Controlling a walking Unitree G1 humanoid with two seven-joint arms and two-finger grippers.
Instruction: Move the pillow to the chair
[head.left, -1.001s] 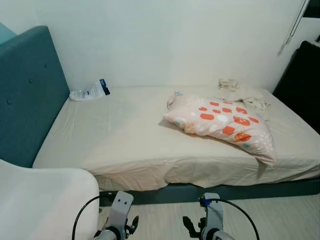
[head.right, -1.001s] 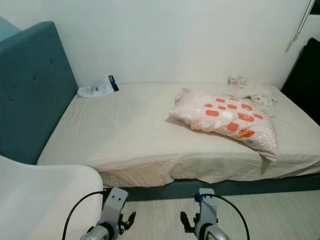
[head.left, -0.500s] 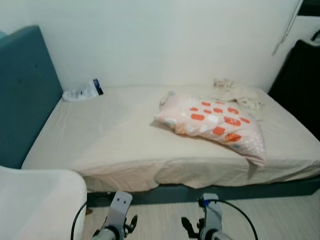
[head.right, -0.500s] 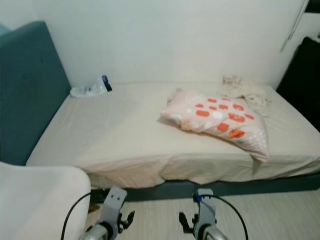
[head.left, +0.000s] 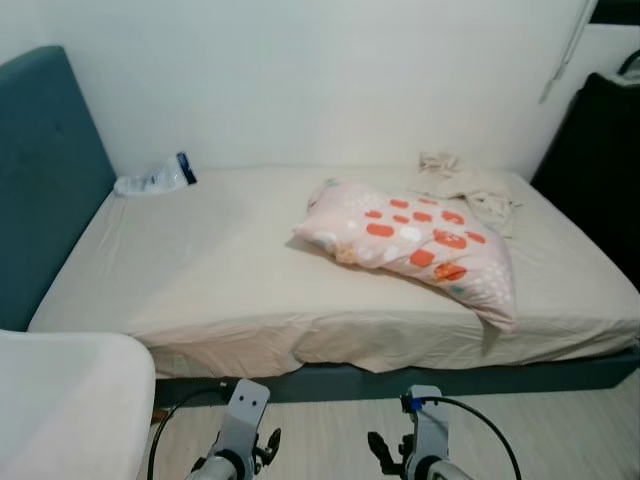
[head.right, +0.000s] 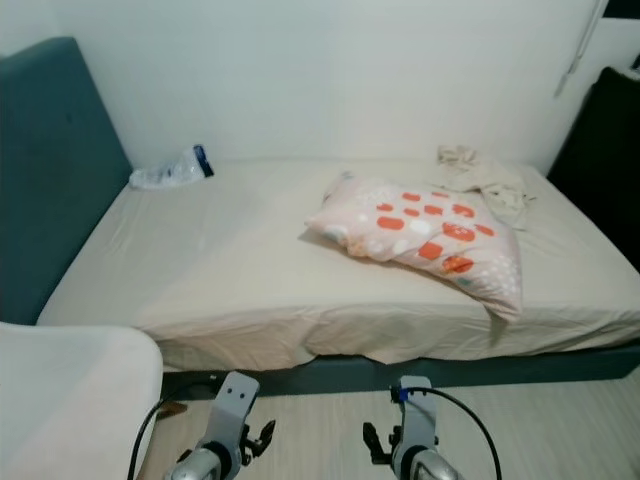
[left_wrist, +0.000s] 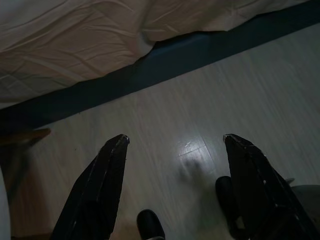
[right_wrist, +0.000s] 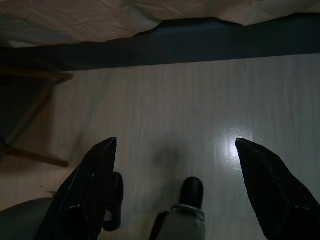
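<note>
**Pillow on the bed, both grippers low and empty**

Since a second ago the whole scene has slid leftward in the head views, which is the whole robot moving to the right; the things on the bed keep their places relative to each other. The pillow (head.left: 410, 247), pale pink with orange-red spots, lies on the right half of the bed (head.left: 200, 270), one corner hanging just past the front edge of the cream sheet. Behind it, near the wall, sits a crumpled beige cloth (head.left: 465, 182). A clear plastic bag (head.left: 152, 179) with a dark blue end lies in the far left corner of the mattress, beside the teal headboard (head.left: 40, 180). The white chair (head.left: 65, 405) shows at lower left, well apart from the pillow.

Left gripper (left_wrist: 175, 142) hangs low in front of the bed frame, its two black fingers (left_wrist: 100, 185) spread wide over the pale wood floor (left_wrist: 200, 100), with nothing between them. Right gripper (right_wrist: 175, 142) hangs likewise, fingers (right_wrist: 90, 185) wide apart and empty, above the floor close to the dark bed base (right_wrist: 200, 42). A wooden chair leg (right_wrist: 35, 115) shows to one side in the right wrist view.
</note>
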